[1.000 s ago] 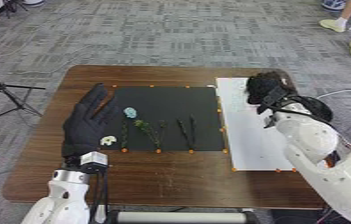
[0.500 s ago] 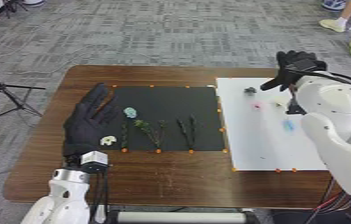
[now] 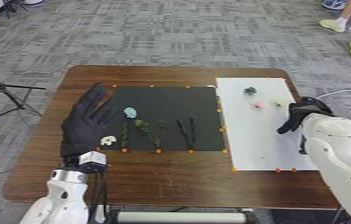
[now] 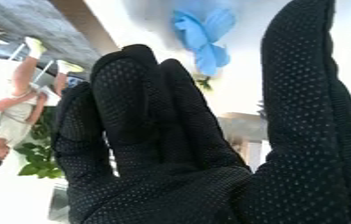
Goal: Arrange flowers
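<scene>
Black-gloved right hand (image 4: 158, 197), fingers released, by the blue-petalled flower (image 4: 210, 56) near the table's (image 3: 176, 187) right edge; left hand's (image 3: 84, 125) fingers slack too. Picking, it seems; next, a gentle pinch!

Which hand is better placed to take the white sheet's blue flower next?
Likely the right hand: it is at the white sheet, the blue flower near its fingers. The left hand is across the black mat.

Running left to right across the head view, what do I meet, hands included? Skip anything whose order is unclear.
Left hand, light blue flower, pair of thin dark stems, pink flower, right hand.
</scene>
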{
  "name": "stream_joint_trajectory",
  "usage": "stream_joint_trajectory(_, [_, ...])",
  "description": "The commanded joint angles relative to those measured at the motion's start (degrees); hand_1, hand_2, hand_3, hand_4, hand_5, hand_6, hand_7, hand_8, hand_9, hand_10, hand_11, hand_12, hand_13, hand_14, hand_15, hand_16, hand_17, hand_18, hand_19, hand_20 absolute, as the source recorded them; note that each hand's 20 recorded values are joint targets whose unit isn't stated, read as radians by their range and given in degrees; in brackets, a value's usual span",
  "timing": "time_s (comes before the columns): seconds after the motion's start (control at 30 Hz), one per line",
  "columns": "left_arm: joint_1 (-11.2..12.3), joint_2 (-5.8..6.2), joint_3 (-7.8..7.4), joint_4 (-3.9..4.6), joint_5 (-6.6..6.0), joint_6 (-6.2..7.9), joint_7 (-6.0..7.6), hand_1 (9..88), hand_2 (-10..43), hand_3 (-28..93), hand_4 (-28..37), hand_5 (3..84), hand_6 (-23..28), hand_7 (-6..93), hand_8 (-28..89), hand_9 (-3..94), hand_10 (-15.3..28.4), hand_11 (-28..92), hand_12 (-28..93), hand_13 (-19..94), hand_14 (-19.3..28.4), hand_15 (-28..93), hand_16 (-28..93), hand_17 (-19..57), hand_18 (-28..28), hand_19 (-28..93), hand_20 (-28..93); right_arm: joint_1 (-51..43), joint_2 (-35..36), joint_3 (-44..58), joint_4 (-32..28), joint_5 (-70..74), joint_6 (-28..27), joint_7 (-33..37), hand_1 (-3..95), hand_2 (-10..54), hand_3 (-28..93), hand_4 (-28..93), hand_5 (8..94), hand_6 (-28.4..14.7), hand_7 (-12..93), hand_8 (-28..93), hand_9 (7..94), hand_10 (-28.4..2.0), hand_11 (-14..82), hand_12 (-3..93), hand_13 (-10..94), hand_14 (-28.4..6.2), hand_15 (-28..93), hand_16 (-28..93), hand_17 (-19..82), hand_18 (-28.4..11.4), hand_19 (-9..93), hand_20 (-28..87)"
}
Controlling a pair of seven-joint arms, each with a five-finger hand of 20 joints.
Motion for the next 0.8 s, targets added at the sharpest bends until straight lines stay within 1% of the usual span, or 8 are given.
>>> stream_joint_trajectory(0.03, [1.2, -0.46, -0.28, -0.28, -0.2, 0.12, 0.3, 23.5, -5.9, 68, -28.3, 24.3, 2.2, 22.8, -12, 19.7, 10.3, 15, 17, 17, 14.9, 11, 7, -15.2, 20.1, 38, 8, -0.7, 0.1, -0.4, 1.3, -5.3, 2.8, -1.6, 36.3, -9.5, 74, -28, 55.9, -3.1, 24, -12, 62.6, -12.0, 25.5, 18.6, 61, -9.4, 78, 22, 32, -21.0, 88, 44])
stream_joint_trajectory(0.07, [1.2, -0.4, -0.25, -0.25, -0.19, 0.17, 0.53, 23.5, -5.9, 68, -28.3, 24.3, 2.3, 22.8, -12, 19.7, 10.2, 15, 17, 17, 14.9, 11, 7, -15.2, 20.1, 38, 8, -0.2, 0.0, -0.9, 1.5, -5.9, 2.1, -1.9, 37.7, -9.5, 79, -28, 60.0, -1.4, 28, -10, 66.3, -10.7, 27.7, 20.0, 62, -8.8, 78, 22, 32, -20.5, 88, 44])
stream_joint_trajectory(0.17, [1.0, -0.28, -0.24, -0.2, -0.25, 0.13, 0.59, 23.5, -6.0, 68, -28.3, 24.3, 2.2, 22.8, -12, 19.7, 10.2, 15, 17, 18, 15.0, 11, 7, -15.2, 20.1, 38, 8, -0.7, 0.0, -0.1, 1.7, -3.5, 3.8, -2.6, 48.5, -9.5, 77, -28, 67.0, 0.6, 42, 1, 79.2, -7.0, 19.9, 43.4, 66, -7.0, 77, 25, 36, -19.5, 89, 45])
stream_joint_trajectory(0.27, [0.9, -0.05, -0.24, -0.23, -0.2, 0.14, 0.89, 23.5, -5.9, 68, -28.3, 24.3, 2.3, 22.8, -12, 19.7, 10.3, 15, 17, 17, 15.1, 11, 7, -15.2, 20.1, 38, 8, -2.3, 0.3, 1.1, 1.6, -5.6, 9.1, -6.0, 50.7, -9.5, 78, -28, 76.2, 2.0, 39, 3, 87.1, -5.3, 18.4, 50.2, 70, -5.9, 77, 30, 39, -19.0, 92, 45])
stream_joint_trajectory(0.47, [1.3, -0.07, -0.47, -0.34, -0.28, 0.17, 0.89, 23.4, -5.9, 68, -28.3, 24.3, 2.2, 22.8, -12, 19.6, 10.2, 15, 17, 17, 15.0, 11, 7, -15.2, 20.1, 38, 8, -2.2, 0.9, 0.1, 0.4, -8.5, 15.2, -6.7, 49.4, -9.5, 83, -28, 78.5, 1.3, 38, 7, 88.2, -5.0, 20.7, 52.4, 71, -5.7, 78, 31, 40, -19.2, 93, 46])
stream_joint_trajectory(0.6, [1.6, -0.01, -0.67, -0.35, -0.2, -0.21, 0.84, 23.4, -5.9, 68, -28.3, 24.3, 2.3, 22.8, -12, 19.7, 10.2, 15, 17, 18, 14.9, 11, 7, -15.2, 20.1, 38, 8, -1.1, 0.5, 0.1, -2.3, -6.2, 8.7, -3.6, 47.9, -9.5, 82, -26, 72.0, 0.5, 40, 7, 82.7, -5.7, 20.4, 49.8, 70, -6.3, 78, 32, 39, -19.5, 93, 47])
stream_joint_trajectory(0.7, [1.7, 0.02, -0.78, -0.42, -0.28, -0.18, 1.17, 23.5, -5.9, 68, -28.3, 24.4, 2.2, 22.8, -12, 19.7, 10.2, 15, 17, 18, 15.0, 11, 7, -15.2, 20.1, 38, 8, -3.1, 1.0, 0.1, -2.5, -6.1, 17.7, -5.0, 46.4, -9.5, 82, -26, 65.1, -1.4, 35, 3, 75.9, -6.7, 16.8, 43.8, 67, -6.7, 78, 31, 36, -19.6, 92, 47])
stream_joint_trajectory(0.8, [1.6, -0.03, -0.8, -0.3, -0.2, -0.28, 1.05, 23.4, -5.7, 68, -28.3, 24.3, 2.2, 22.8, -12, 19.8, 10.3, 15, 17, 18, 15.0, 11, 7, -15.2, 20.1, 38, 8, -1.5, 0.3, 0.4, -4.1, -4.2, 8.6, -3.7, 47.1, -9.5, 82, -25, 66.5, -1.0, 35, 2, 76.8, -6.7, 16.1, 43.3, 68, -6.8, 79, 31, 37, -19.8, 92, 47])
